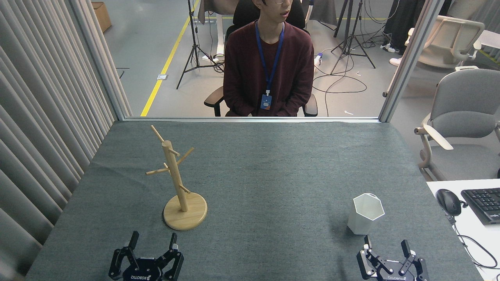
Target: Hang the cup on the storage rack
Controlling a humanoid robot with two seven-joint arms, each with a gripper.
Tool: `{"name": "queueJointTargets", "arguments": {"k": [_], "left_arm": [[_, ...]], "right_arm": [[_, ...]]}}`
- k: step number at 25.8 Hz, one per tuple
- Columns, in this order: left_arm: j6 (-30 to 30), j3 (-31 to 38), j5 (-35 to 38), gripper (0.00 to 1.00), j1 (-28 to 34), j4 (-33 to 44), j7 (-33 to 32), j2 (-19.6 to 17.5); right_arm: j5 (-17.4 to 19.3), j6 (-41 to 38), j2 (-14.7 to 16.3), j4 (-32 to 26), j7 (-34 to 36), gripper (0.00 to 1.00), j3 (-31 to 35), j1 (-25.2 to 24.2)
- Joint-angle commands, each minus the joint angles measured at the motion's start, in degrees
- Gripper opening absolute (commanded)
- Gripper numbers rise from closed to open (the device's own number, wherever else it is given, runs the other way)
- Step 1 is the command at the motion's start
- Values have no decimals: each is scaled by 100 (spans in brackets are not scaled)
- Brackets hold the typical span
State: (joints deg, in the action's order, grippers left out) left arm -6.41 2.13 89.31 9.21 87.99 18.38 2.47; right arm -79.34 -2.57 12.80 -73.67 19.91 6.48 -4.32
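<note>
Presently, table [273, 175]: grey felt top, wide bare stretch across its middle and far edge.
Person [269, 66]: seated beyond the far edge.
Storage rack [177, 183]: upright at near left, pegs bare.
Cup [365, 214]: upright at near right, mouth up, nothing visible inside.
Left gripper [152, 244]: spread wide, holding nothing, near the rack's base.
Right gripper [384, 244]: spread wide, holding nothing, just in front of the cup.

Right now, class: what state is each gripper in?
Left gripper: open, holding nothing.
Right gripper: open, holding nothing, just short of the cup.
</note>
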Motion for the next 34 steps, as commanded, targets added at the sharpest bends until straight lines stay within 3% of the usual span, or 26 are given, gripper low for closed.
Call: {"name": "queueJointTargets", "arguments": {"k": [1,7,34], "left_arm": [[8,7,-2,99,46,-1,-1,-19],[8,33,7,99,2,-53,17,-71],[8,69,16,99,-33,-150,25,-80]], "right_arm": [[-37,10,117,450,-5,98,-24,379],[-64,19,109,1136,-5,99,-68,1056],[-72,221,12,2446,48,98,-560,2005]]}}
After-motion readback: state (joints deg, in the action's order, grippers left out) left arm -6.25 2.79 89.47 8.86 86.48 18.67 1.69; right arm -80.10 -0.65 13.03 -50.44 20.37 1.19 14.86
